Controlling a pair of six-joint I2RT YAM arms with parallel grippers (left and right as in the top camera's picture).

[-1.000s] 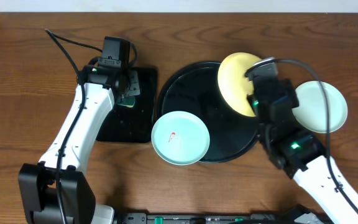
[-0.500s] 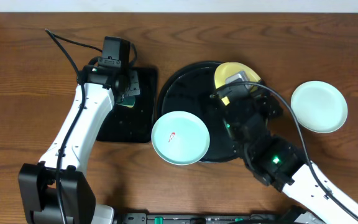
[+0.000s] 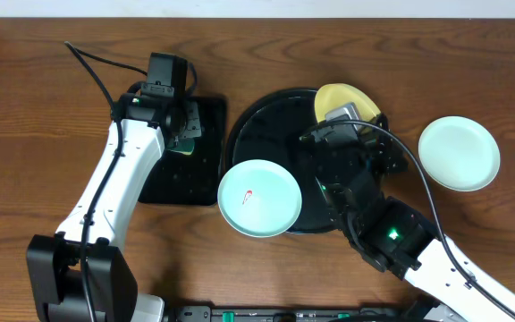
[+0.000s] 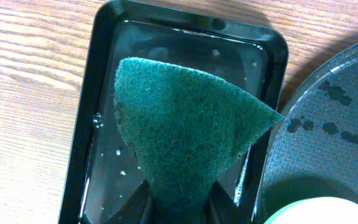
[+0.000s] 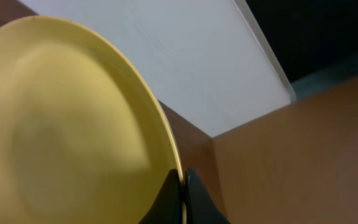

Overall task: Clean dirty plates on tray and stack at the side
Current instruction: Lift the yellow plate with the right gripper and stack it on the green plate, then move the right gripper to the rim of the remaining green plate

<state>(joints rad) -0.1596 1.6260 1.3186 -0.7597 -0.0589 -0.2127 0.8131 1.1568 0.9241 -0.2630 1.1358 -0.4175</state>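
Centrally, the wooden table (image 3: 25, 134) bears the round black tray (image 3: 266, 125), with a rectangular tray (image 4: 104, 56) just left of it. The smeared mint plate (image 3: 259, 199) lies over the round tray's near-left rim. The plain mint plate (image 3: 459, 154) rests on the table to the right, apart. The right gripper (image 5: 183, 186) is clamped on the yellow plate (image 3: 342, 97), tilted over the tray's far edge. The left gripper (image 4: 182, 200) pinches a green sponge (image 4: 185, 137) over the rectangular tray.
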